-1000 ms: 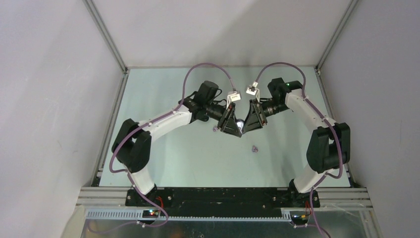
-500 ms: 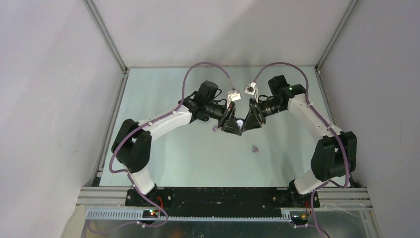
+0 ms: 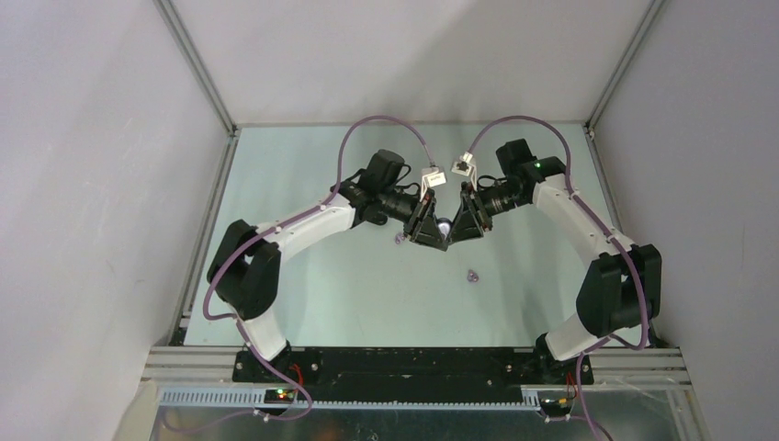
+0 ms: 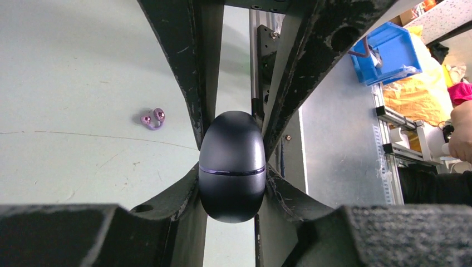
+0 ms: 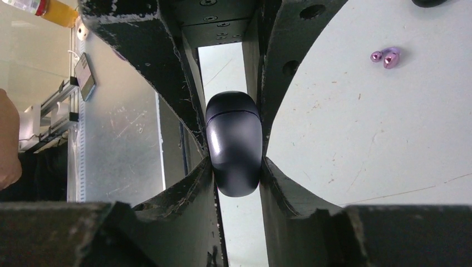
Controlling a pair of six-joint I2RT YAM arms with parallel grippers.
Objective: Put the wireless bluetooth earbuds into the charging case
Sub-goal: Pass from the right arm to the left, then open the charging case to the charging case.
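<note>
Step in hand: opening the case (image 4: 232,146). Your left claw (image 4: 232,186) and right claw (image 5: 234,167) both clamp it (lid seam shut). Next, I judge, you part the lid, then free one claw. Lilac earbud (image 3: 473,274) lies loose on the worktop (image 3: 303,276); second earbud (image 3: 399,238) sits beside the left claw. Neither is obstructed.

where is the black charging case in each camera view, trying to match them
Left wrist: the black case is at centre, pinched by the left gripper.
Right wrist: centre, pinched by the right gripper.
Top view: mid-frame, mostly hidden between both grippers.
Shared landmark: the pale green table under it.
</note>
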